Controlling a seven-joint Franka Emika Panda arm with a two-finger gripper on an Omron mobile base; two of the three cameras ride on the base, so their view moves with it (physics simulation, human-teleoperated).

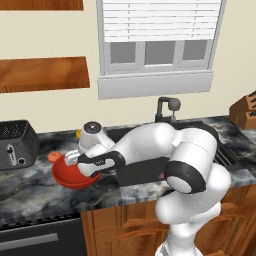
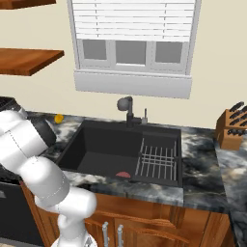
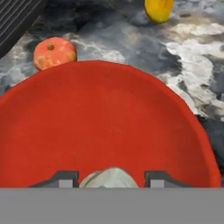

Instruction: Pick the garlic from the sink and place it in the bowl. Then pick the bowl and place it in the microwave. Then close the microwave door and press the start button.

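My gripper (image 3: 111,180) hangs just above the wide red bowl (image 3: 109,122), shut on the pale garlic (image 3: 109,177), which shows between the two dark finger tips. From the left base view the bowl (image 1: 70,176) rests on the marbled counter left of the sink (image 1: 142,172), with the gripper (image 1: 74,159) over its near side. The black sink (image 2: 106,149) lies to the right of the arm. The microwave and its door are out of view.
An orange-red fruit (image 3: 54,52) lies on the counter just beyond the bowl, and a yellow fruit (image 3: 158,9) farther back. A dark toaster (image 1: 17,142) stands at the left. A flat red item (image 2: 123,174) and a wire rack (image 2: 157,161) are in the sink; a knife block (image 2: 231,128) is at the right.
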